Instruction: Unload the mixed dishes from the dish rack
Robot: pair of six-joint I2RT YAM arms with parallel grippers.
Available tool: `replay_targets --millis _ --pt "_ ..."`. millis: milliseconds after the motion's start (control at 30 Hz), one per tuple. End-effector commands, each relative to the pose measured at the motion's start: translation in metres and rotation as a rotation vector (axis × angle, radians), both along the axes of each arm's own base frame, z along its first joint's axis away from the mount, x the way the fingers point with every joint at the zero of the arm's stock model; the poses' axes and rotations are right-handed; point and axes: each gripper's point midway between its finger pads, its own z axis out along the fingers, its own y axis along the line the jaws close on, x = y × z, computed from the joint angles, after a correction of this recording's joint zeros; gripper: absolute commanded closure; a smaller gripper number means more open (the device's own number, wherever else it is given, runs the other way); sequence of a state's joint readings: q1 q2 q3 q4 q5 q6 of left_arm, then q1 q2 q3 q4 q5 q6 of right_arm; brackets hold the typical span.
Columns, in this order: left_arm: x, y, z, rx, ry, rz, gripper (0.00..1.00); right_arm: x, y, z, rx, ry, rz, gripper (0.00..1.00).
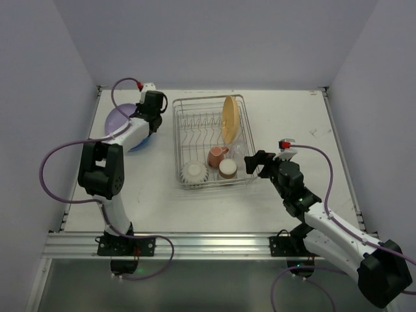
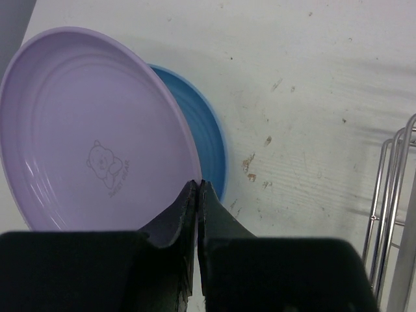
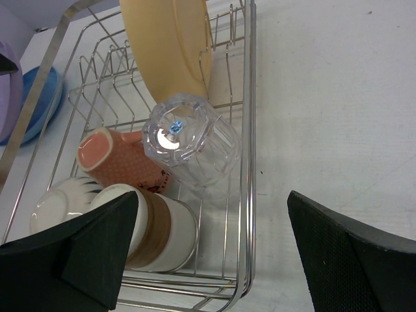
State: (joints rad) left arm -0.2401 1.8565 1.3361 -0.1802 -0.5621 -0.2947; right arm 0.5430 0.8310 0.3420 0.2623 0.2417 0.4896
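Observation:
My left gripper (image 2: 197, 185) is shut on the rim of the purple plate (image 2: 84, 130), which tilts over the blue plate (image 2: 205, 143) on the table left of the dish rack (image 1: 177, 140). In the rack a yellow-orange plate (image 3: 169, 45) stands upright in the prongs. A clear glass (image 3: 195, 143), a pink mug (image 3: 114, 159), a brown-and-cream cup (image 3: 166, 231) and a white ribbed bowl (image 3: 52, 205) sit at its near end. My right gripper (image 3: 212, 195) hangs open over the rack's near right corner, its jaws straddling the right rim with nothing between them.
White walls close in the table at the back and on both sides. The left arm's purple cable (image 1: 58, 156) loops beside the plates. Bare tabletop (image 1: 299, 123) lies right of the rack.

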Motion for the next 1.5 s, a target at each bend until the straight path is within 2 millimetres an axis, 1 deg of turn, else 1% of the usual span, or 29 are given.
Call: replay_targets --millis 0,33,367,567,700,767,1067,1100,1133,1167,1233,1300,1367,1467 --pt "0.017 0.014 0.015 0.04 -0.052 0.039 1.0 0.006 0.007 0.026 0.047 -0.058 0.01 0.01" --pt "0.018 0.014 0.011 0.042 -0.045 0.038 1.0 0.006 0.007 0.026 0.047 -0.058 0.01 0.01" --pt "0.023 0.01 0.004 0.035 -0.037 0.016 1.0 0.006 0.008 0.027 0.048 -0.057 0.016 0.01" --pt "0.025 -0.003 -0.005 -0.01 0.0 -0.056 1.0 0.006 0.008 0.027 0.048 -0.057 0.016 0.01" --pt "0.026 -0.015 -0.018 -0.054 0.043 -0.115 1.0 0.005 0.007 0.028 0.05 -0.063 0.014 0.01" --pt "0.025 -0.018 -0.021 -0.063 0.054 -0.128 0.97 0.005 0.007 0.03 0.053 -0.068 0.014 0.01" --pt "0.014 -0.01 -0.025 -0.043 0.085 -0.096 0.98 0.003 0.006 0.033 0.061 -0.08 0.017 0.01" --pt "0.013 -0.011 -0.026 -0.043 0.091 -0.101 0.97 0.003 0.006 0.033 0.061 -0.081 0.017 0.01" --pt "0.012 -0.011 -0.026 -0.039 0.095 -0.108 0.9 0.002 0.006 0.033 0.061 -0.08 0.017 0.01" --pt "0.011 -0.01 -0.025 -0.037 0.094 -0.108 0.87 0.002 0.006 0.032 0.06 -0.078 0.019 0.01" --pt "0.007 -0.008 -0.025 -0.03 0.097 -0.103 0.83 0.002 0.006 0.033 0.06 -0.078 0.019 0.01" --pt "0.005 -0.006 -0.022 -0.025 0.097 -0.097 0.77 0.002 0.006 0.033 0.061 -0.08 0.017 0.01" --pt "0.004 -0.005 -0.021 -0.019 0.098 -0.092 0.67 0.001 0.005 0.033 0.06 -0.083 0.016 0.01" --pt "0.003 -0.006 -0.017 -0.026 0.093 -0.099 0.56 0.001 0.004 0.034 0.061 -0.085 0.013 0.01"
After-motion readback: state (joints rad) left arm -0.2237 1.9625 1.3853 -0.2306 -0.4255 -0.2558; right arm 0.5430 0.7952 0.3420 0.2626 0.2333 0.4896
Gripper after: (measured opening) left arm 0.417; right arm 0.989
